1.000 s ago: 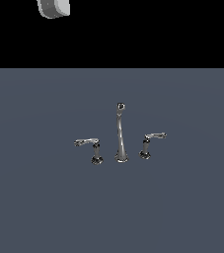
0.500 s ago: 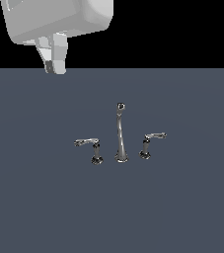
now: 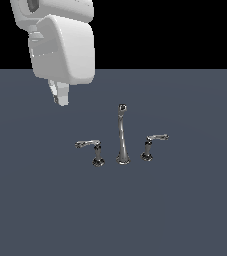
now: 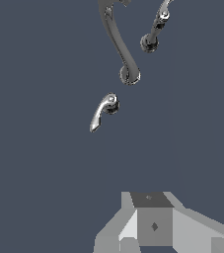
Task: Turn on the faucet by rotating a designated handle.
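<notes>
Arm hides gripper point(image 3: 60, 98) (jaws unreadable), well apart from handle point(image 3: 91, 146).

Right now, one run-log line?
phase: approach | gripper: above, clear of left-arm handle | faucet: untouched | grip: cannot tell

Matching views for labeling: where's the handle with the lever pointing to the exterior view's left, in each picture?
Exterior view: the handle stands on the exterior view's left of the spout, apart from it.
Wrist view: the handle lies mid-frame, beyond the gripper.
Shared landmark: the spout, standing between both levers.
</notes>
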Tool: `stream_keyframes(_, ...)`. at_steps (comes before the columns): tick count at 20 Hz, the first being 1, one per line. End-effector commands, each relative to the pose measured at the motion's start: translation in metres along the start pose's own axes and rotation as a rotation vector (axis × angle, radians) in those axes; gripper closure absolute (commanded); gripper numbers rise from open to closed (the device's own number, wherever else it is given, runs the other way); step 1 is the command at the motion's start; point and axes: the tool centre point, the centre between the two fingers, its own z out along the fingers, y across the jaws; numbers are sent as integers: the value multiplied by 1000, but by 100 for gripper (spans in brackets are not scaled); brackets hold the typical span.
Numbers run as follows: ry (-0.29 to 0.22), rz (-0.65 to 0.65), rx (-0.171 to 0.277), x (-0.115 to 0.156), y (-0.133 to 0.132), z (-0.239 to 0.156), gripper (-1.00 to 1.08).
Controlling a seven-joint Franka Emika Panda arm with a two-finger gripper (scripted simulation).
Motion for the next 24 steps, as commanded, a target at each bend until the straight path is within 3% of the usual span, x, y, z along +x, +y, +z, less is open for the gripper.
stream_keyframes(1, 0, 50, 4, 4, -9, 13, 108)
stream_keyframes(24, 12, 434, 15, 57, -67, 116, 108)
